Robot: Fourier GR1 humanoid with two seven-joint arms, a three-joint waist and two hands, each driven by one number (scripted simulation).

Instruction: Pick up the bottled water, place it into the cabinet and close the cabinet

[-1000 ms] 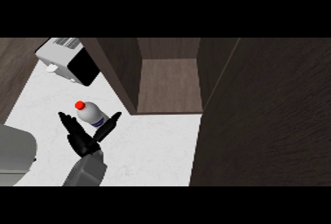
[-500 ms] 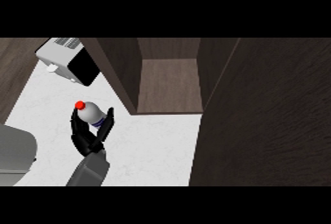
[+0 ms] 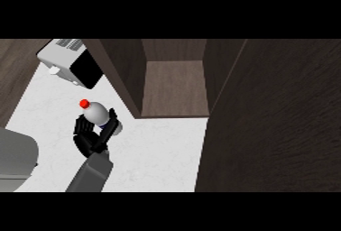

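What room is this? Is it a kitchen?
Probably a kitchen. There is a pale counter, an open wooden cabinet standing on it, and what looks like a toaster at the back. A robot hand holds a bottled water with a red cap.

Item count: one bottle (image 3: pixel 95 112), centre-left; one hand (image 3: pixel 93 135), holding it; one cabinet (image 3: pixel 174 85), far centre, open; one toaster (image 3: pixel 72 62), far left; one counter (image 3: pixel 160 149).
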